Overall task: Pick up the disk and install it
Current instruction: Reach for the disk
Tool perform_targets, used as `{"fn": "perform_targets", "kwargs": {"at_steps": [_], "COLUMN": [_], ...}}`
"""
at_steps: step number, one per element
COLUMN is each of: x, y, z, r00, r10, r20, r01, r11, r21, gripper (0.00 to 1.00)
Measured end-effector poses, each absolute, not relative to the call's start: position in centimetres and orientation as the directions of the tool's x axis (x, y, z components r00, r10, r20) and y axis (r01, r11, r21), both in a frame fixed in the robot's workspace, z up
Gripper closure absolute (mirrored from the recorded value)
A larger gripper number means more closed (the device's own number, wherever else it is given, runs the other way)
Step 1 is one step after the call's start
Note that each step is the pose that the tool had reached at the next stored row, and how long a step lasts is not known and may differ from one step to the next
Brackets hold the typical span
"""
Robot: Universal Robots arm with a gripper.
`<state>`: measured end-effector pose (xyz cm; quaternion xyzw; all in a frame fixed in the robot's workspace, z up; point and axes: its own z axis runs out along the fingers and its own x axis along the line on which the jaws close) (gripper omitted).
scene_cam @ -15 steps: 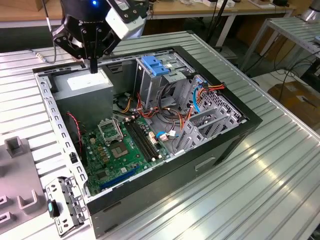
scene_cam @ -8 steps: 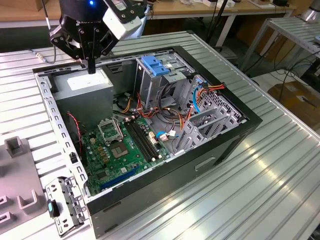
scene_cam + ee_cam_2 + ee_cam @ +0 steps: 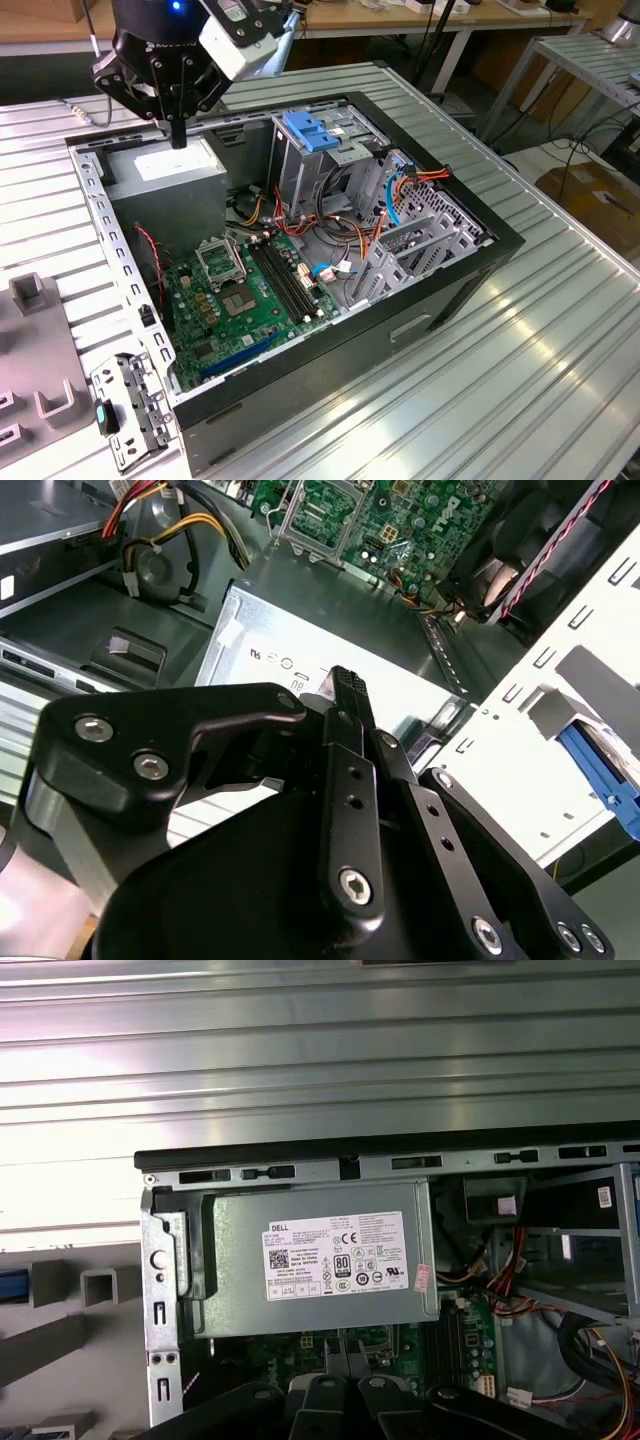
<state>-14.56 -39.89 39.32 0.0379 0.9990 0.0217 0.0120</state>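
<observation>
Carefully, my pincer (image 3: 178, 140) shut and empty over the power supply box (image 3: 150, 172), I should travel well above the case rim (image 3: 97, 200).

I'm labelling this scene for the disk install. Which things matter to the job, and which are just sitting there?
Likely job: end effector, drive cage, blue latch, computer case.
Just there: power supply, motherboard, cables, loose bracket.
</observation>
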Motion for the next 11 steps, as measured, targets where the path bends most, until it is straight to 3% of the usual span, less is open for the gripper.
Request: {"fn": "perform_targets", "kwargs": {"at_steps": [11], "x": [-15.46], "y": [-39.89], "z": [39.31], "r00": [-0.997], "r10": [0.076], "r20": [-0.021], "r01": [0.075], "r11": [0.996], "r21": [0.044], "gripper": [0.89]}}
